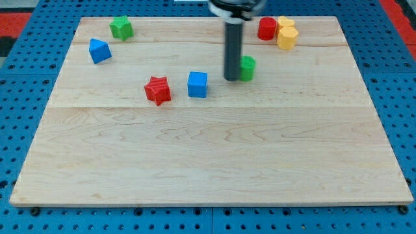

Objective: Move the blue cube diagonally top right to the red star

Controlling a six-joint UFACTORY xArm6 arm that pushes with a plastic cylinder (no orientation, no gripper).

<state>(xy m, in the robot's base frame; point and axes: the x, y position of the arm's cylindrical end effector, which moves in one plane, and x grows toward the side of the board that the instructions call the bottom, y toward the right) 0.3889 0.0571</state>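
A pale wooden plank tabletop (208,156) lies on blue perforated pegboard (26,78). The blue cube (197,84) sits just right of the red star (157,90). My tip (231,78), jawless, touches a green block (247,67).

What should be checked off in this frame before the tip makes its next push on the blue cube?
1. Blue cube in view and lying flat on the board: ok.
2. Red star in view, just to the cube's left with a small gap: ok.
3. Cube already at the star's top right: not ok, it sits level with the star, to its right.
4. My tip clear of the cube: ok, it is to the cube's right, apart from it.
5. My tip clear of other blocks: cannot tell, the green block sits right against the rod.
6. Path above the cube free of blocks: ok.
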